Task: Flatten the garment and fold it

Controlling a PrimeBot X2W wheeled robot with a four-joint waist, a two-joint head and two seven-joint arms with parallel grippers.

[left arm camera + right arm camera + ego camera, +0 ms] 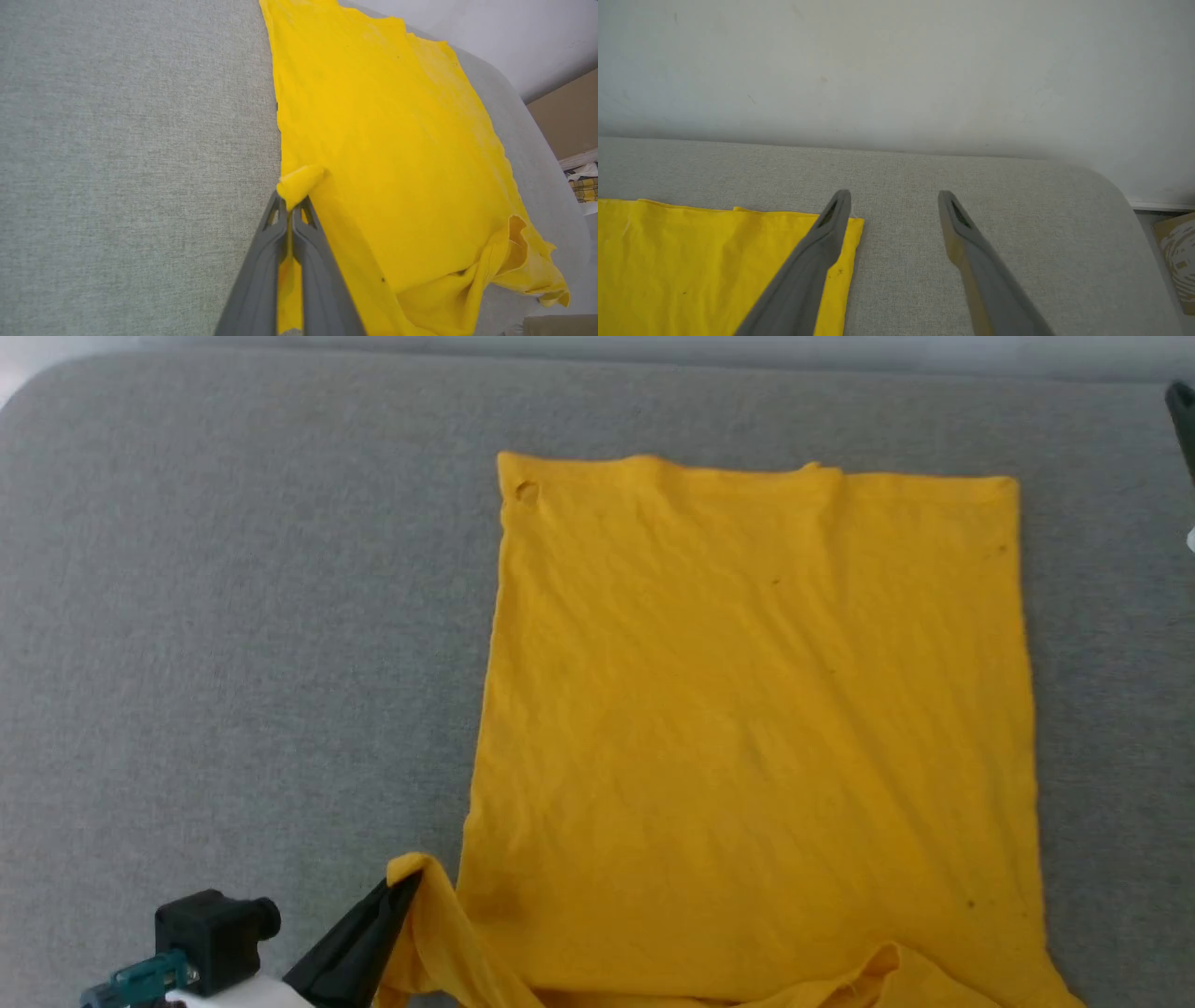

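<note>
1. Garment (747,728) lying mostly flat, plain side up, on grey cushion (233,616), right of cushion's centre; near edge bunching at cushion's front.
2. L gripper (292,200) pinching the garment's corner fold at cushion's front edge. Thin bite, prob. slipping out if pulling hard.
3. R gripper (894,198) hovering over cushion's far right corner, fingers spread, empty. Nothing pinning cloth there, so whole sheet risking dragging and re-wrinkling.
</note>
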